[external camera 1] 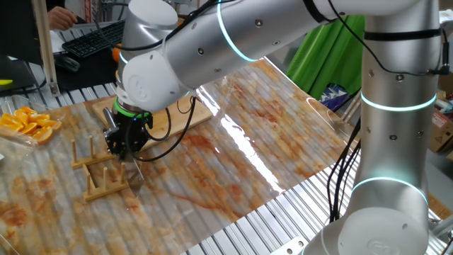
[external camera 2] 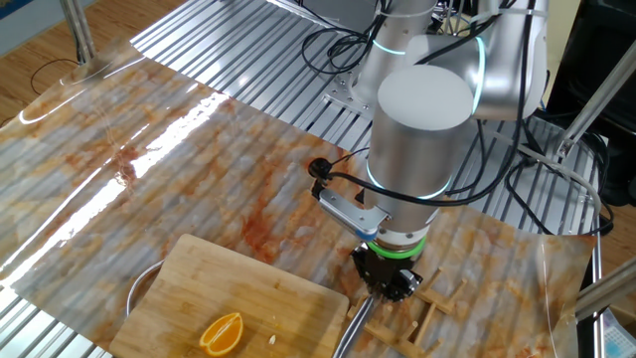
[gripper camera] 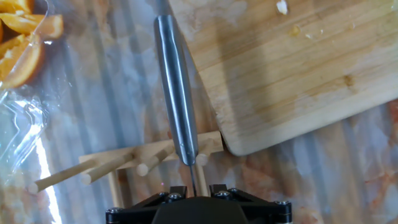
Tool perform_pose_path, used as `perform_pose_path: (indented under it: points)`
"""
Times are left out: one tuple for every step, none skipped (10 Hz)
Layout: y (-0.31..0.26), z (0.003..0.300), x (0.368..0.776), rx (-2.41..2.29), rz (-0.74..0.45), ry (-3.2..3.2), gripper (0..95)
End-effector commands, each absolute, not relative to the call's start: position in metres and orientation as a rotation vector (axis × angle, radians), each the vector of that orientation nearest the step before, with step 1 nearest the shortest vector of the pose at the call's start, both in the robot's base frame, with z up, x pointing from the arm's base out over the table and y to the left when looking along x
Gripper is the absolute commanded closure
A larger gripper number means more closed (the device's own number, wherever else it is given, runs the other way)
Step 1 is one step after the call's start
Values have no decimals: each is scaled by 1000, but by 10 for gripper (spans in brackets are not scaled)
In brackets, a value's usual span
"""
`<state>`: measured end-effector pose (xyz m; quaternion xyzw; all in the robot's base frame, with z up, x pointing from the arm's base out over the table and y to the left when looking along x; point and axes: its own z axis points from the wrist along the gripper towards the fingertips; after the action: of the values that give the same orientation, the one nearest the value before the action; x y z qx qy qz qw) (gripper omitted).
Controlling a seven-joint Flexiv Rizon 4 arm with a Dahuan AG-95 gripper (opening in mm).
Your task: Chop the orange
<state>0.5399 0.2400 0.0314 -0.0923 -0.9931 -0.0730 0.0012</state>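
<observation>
One silver arm reaches down over the tabletop (external camera 1: 233,177), which is covered by a stained, glossy sheet. Its single pincer (gripper camera: 198,185) points straight down at one wooden peg rack (external camera 1: 99,170) standing just beside the corner of the bamboo board (external camera 2: 248,293).

One knife is held tilted in the pincer at the rack's end: its steel handle (gripper camera: 177,93) runs away from the pincer in the hand view, raised above the rack's crossbar, with the thin blade edge passing down between the two fingertips. The fingertips stand close together, closed on the blade (the contact point sits at the very bottom edge of the hand view).

One orange (external camera 2: 221,331), a small wedge with bright flesh, lies flat on the board's near end in the other fixed view, well apart from the pincer and untouched. A few pale specks lie on the board close to it.

One heap of orange slices (external camera 1: 27,124) sits on clear plastic wrap at the tabletop's edge, on the far side of the rack from the board. Several pegs of the rack project upward; an exact count is not possible.

One keyboard (external camera 1: 95,39) rests on a desk behind the tabletop.
</observation>
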Motion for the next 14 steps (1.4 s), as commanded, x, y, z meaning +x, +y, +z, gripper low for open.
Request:
perform_pose_path:
  points:
    - [240,30,540,-287,-225,-3119,950]
    - [240,29,540,-282,-218,-3121,950]
    - [242,31,540,-289,-234,-3117,950]
    - [245,34,539,-305,-234,-3120,950]
    - [247,34,538,-304,-222,-3128,950]
    - [247,34,538,-301,-217,-3132,950]
    - [247,35,538,-304,-219,-3136,950]
    - [248,36,538,-312,-218,-3145,950]
    - [250,38,538,-320,-210,-3148,950]
    - [251,42,538,-326,-198,-3149,950]
    - [252,49,537,-340,-196,-3147,950]
    - [252,56,537,-354,-172,-3144,950]
    - [252,62,536,-366,-147,-3143,950]
    - [251,72,534,-373,-165,-3137,950]
